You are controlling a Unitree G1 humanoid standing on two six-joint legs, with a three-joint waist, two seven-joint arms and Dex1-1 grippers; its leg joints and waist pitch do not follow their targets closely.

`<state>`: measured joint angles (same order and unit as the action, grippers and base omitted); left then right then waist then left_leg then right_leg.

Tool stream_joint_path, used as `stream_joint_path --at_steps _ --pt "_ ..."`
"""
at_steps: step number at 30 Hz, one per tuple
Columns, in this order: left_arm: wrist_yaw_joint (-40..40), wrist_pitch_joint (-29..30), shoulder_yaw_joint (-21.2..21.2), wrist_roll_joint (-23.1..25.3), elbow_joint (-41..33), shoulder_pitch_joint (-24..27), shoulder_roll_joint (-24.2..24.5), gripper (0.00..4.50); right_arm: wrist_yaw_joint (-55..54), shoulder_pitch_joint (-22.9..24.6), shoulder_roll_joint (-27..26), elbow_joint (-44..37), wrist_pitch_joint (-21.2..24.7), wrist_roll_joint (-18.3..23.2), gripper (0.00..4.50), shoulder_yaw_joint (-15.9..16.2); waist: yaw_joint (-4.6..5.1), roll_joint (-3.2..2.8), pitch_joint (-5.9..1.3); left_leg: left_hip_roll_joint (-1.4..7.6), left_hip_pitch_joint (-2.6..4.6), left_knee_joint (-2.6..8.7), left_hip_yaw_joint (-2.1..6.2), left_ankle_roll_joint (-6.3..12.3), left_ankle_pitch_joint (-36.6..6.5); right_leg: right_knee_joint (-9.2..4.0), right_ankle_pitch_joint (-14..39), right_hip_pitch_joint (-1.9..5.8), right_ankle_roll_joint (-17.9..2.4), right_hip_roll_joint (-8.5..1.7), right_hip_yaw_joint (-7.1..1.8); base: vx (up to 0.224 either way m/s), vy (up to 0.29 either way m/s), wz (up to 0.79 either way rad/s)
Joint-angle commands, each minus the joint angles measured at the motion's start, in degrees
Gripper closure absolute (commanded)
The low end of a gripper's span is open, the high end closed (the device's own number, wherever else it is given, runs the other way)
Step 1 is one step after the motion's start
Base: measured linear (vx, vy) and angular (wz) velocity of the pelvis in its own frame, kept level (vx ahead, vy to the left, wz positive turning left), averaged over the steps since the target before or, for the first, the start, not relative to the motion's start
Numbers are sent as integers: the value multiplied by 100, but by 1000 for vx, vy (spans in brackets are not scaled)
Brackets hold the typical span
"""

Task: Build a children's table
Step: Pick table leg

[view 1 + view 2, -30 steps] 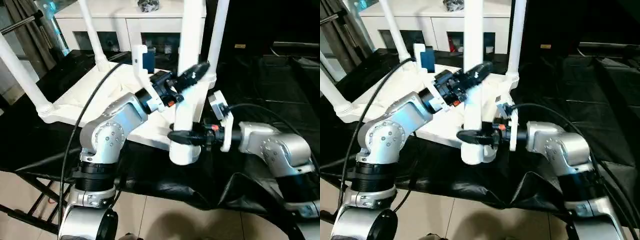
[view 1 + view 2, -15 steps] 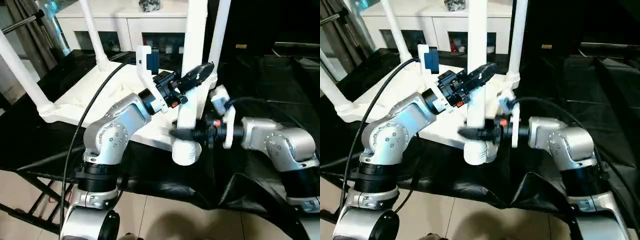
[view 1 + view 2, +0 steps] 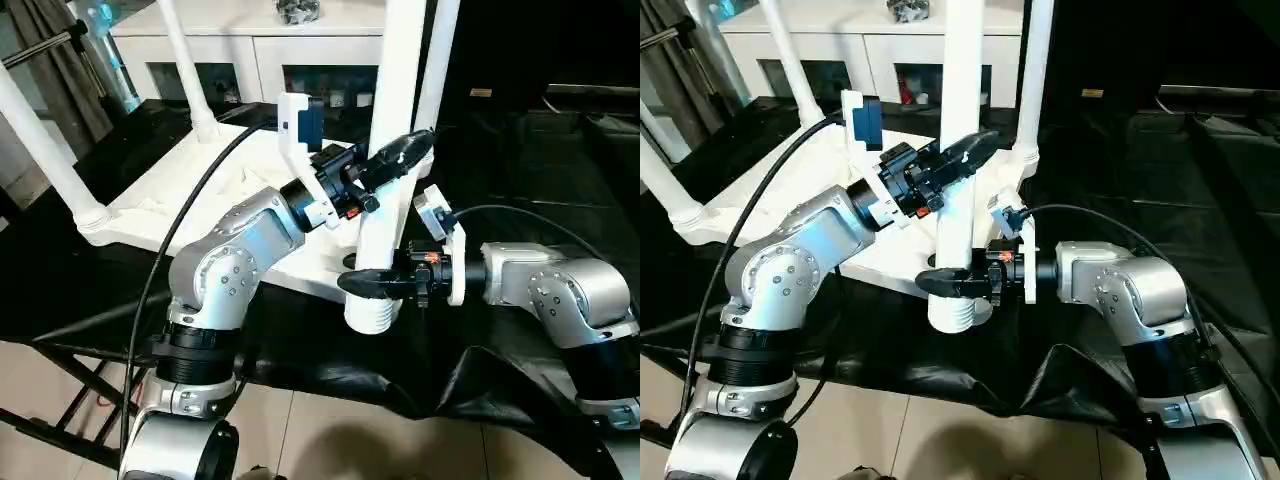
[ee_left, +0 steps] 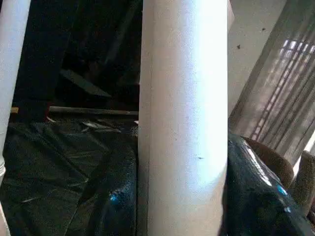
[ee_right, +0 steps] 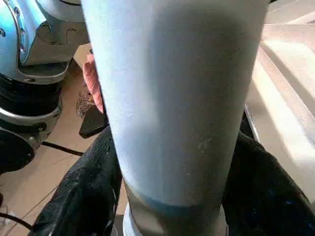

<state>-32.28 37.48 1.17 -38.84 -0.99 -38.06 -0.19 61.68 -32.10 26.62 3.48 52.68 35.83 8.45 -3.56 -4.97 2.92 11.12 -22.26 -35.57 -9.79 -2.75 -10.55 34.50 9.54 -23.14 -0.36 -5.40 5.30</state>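
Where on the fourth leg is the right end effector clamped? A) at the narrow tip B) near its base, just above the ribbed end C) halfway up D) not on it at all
B: the right end effector is shut around the leg low down, just above its ribbed bottom end, while the left end effector grips the same leg higher up.

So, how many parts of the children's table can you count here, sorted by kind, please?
tabletop: 1
standing legs: 3
held leg, gripped by the left gripper and the right gripper: 1
Total: 5 parts
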Motion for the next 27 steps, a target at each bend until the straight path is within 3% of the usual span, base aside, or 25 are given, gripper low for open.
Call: stream_joint_path --at_steps 1,7,8,9,16,17,18,19,20,23,26,27 --pt "-64 -10 -30 -14 -45 16 51 270 7 -86 2 -78 57 30 161 -14 -25 196 -464 119 35 333 22 437 -443 -380 1300 361 -1044 -233 -221 0 0 0" --pt "-81 -4 -42 -26 -50 19 44 270 27 -80 -3 -70 85 62 209 -27 -27 197 -466 120 33 331 22 436 -423 -374 1273 362 -1048 -233 -222 0 0 0" --pt "-84 -2 -44 -28 -48 19 46 270 32 -79 -3 -71 93 73 234 -28 -27 198 -465 117 36 329 17 437 -439 -380 1292 361 -1046 -235 -223 0 0 0" --pt "-85 0 -46 -28 -49 20 47 270 35 -76 -2 -75 100 83 239 -29 -31 168 -469 117 39 327 23 434 -431 -373 1283 361 -1050 -237 -223 0 0 0" --pt "-64 -20 -54 3 -29 24 45 270 26 -31 -2 -105 93 75 251 -42 -23 168 -468 118 38 331 25 415 -469 -380 1263 366 -1054 -230 -218 0 0 0" --pt "108 -35 -31 93 32 3 20 214 3 -12 -5 -115 80 69 253 -56 -16 123 -472 121 42 328 30 408 -466 -379 1206 361 -1063 -225 -217 0 0 0" --pt "117 14 -8 50 59 -8 6 200 -11 -4 -9 -121 72 65 253 -65 -15 146 -473 117 44 329 28 410 -487 -380 1174 368 -1077 -223 -216 0 0 0" --pt "109 54 6 10 74 -14 -1 200 -19 2 -11 -125 67 63 253 -71 -16 147 -475 113 37 326 27 424 -478 -378 1156 371 -1083 -223 -217 0 0 0" --pt "44 57 24 -46 66 -3 0 200 -54 21 -23 -143 50 59 253 -94 -14 100 -476 114 45 326 31 427 -486 -376 1170 363 -1081 -222 -214 0 0 0" --pt "85 -350 202 -22 124 22 -123 157 -252 114 -148 -194 -111 60 259 -262 -1 131 -475 107 39 329 26 408 -531 -401 1219 371 -1064 -220 -212 0 0 0" --pt "33 -431 621 -567 161 29 -382 155 -693 226 -533 -223 -434 198 260 -730 6 146 -482 107 29 331 17 374 -511 -395 1210 375 -1101 -235 -212 0 0 0" --pt "33 -431 621 -567 161 29 -382 155 -693 226 -533 -223 -434 198 260 -730 16 117 -482 107 41 333 22 389 -562 -402 1221 361 -1103 -223 -203 0 0 0"
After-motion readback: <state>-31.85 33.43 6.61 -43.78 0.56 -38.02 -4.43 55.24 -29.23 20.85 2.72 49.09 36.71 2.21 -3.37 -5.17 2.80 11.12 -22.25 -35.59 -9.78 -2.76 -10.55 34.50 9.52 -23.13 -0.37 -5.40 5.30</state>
